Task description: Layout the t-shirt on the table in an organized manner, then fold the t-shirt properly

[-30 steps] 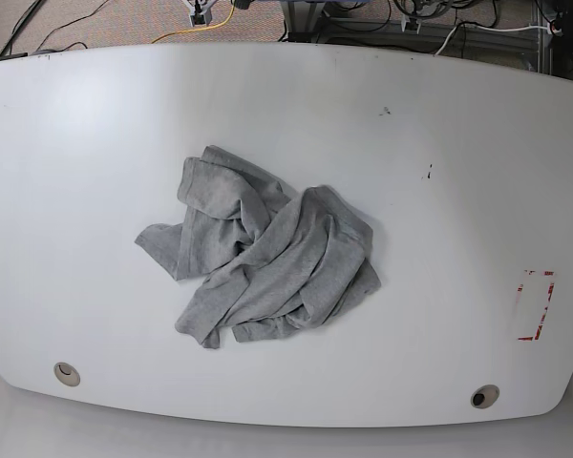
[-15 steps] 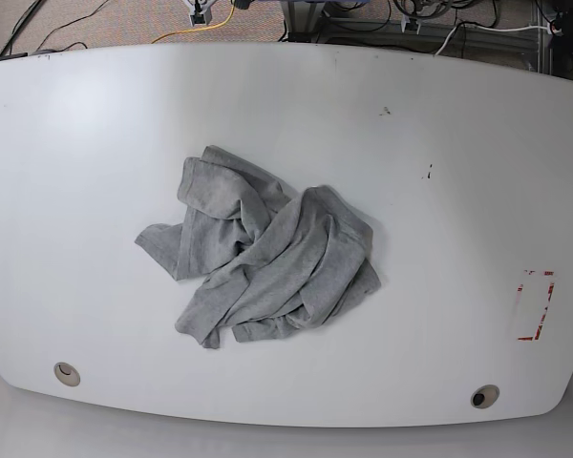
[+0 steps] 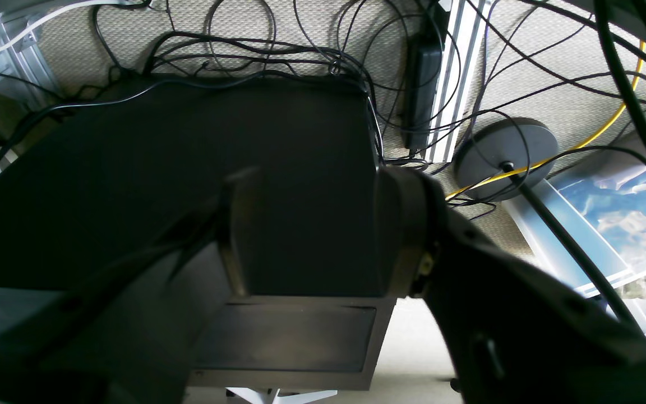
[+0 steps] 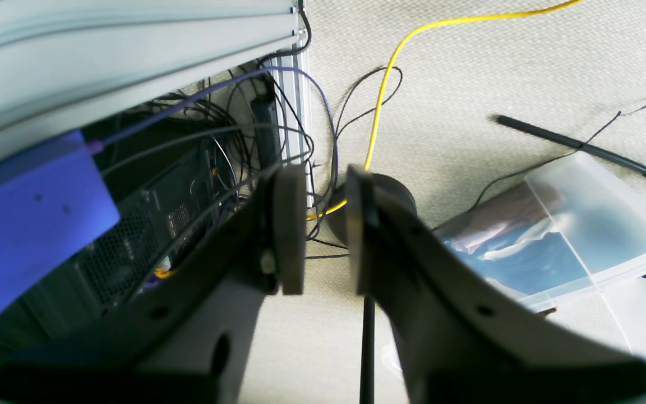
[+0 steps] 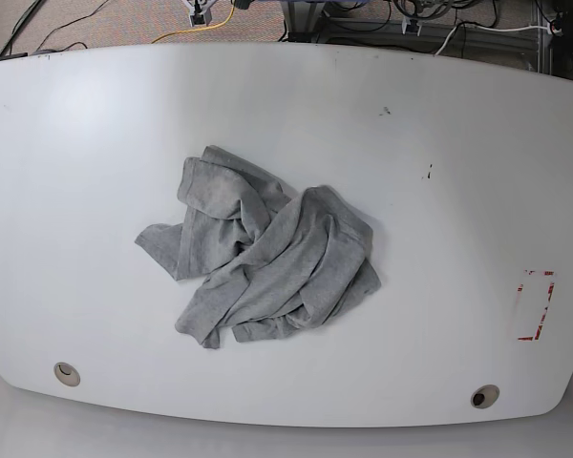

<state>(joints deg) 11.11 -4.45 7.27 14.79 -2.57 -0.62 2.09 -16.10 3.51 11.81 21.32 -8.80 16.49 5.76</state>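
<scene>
White bench (image 5: 458,114) bearing the crumpled grey t-shirt (image 5: 263,262) at its centre, unchanged over the last second; left pincer (image 3: 312,224) apart, right pincer (image 4: 326,224) nearly together and empty, both off-bench over floor cables, so layout has not begun.

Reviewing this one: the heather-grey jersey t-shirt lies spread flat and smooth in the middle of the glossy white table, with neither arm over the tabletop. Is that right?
Not quite. The heather-grey jersey t-shirt is crumpled in a bunched heap, not spread flat, as the base view shows. It does lie mid-table on the glossy white table, and neither arm is over the tabletop.
</scene>
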